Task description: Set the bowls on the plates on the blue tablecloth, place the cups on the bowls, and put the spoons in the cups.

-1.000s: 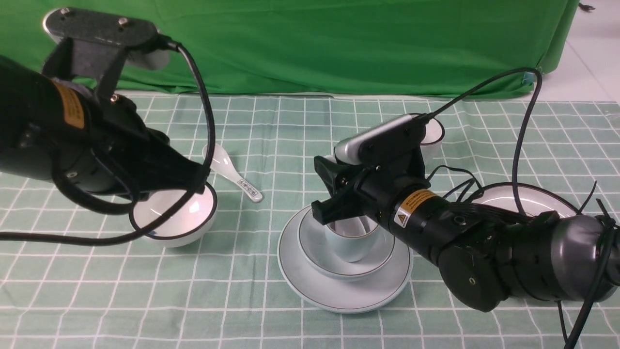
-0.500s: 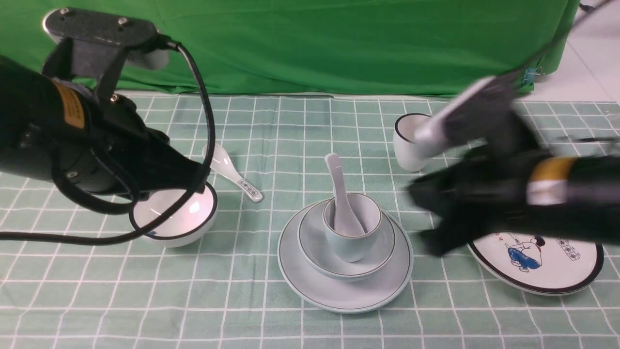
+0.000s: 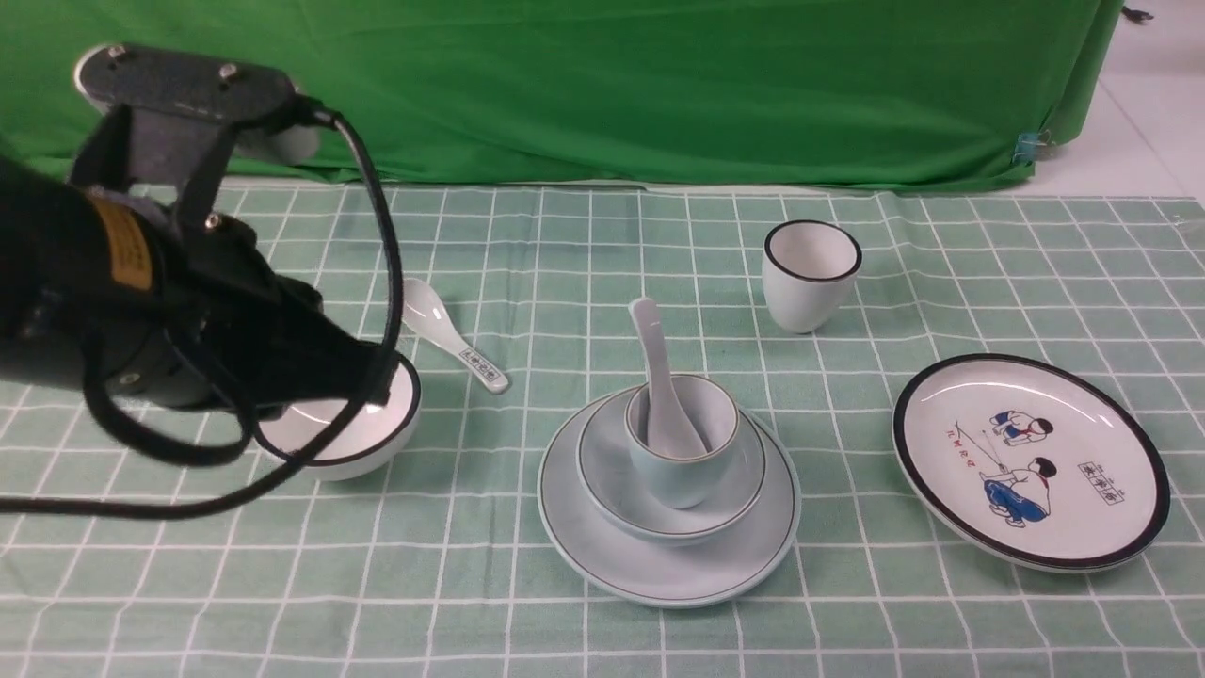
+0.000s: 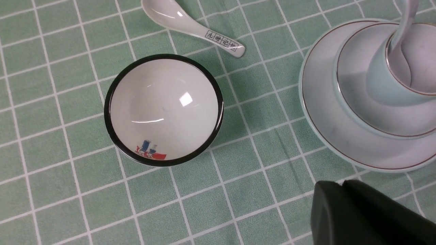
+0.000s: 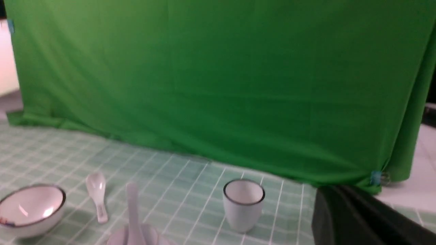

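The white black-rimmed bowl (image 3: 350, 440) sits on the blue tablecloth (image 3: 527, 264) at the left, partly behind my left arm. My left gripper (image 4: 337, 186) is shut and empty, hovering beside this bowl (image 4: 163, 109). The marked spoon (image 3: 454, 337) lies just beyond the bowl. In the middle, the pale blue plate (image 3: 668, 565) carries the pale blue bowl (image 3: 612, 480), the pale blue cup (image 3: 680, 471) and the plain spoon (image 3: 653, 363) standing in the cup. The white cup (image 3: 810, 273) stands at the far right. The cartoon plate (image 3: 1083, 443) lies bare at the right. My right gripper (image 5: 335, 200) is shut, empty and raised; the front view does not show it.
The bright green backdrop cloth (image 3: 602, 85) hangs along the far edge of the table. White floor (image 3: 1148, 122) shows past the table's far right corner. My left arm's cable (image 3: 377, 217) loops over the left bowl.
My right arm drew back to the right and left the front view; the plain spoon stays standing in the pale blue cup. My left arm barely moved.
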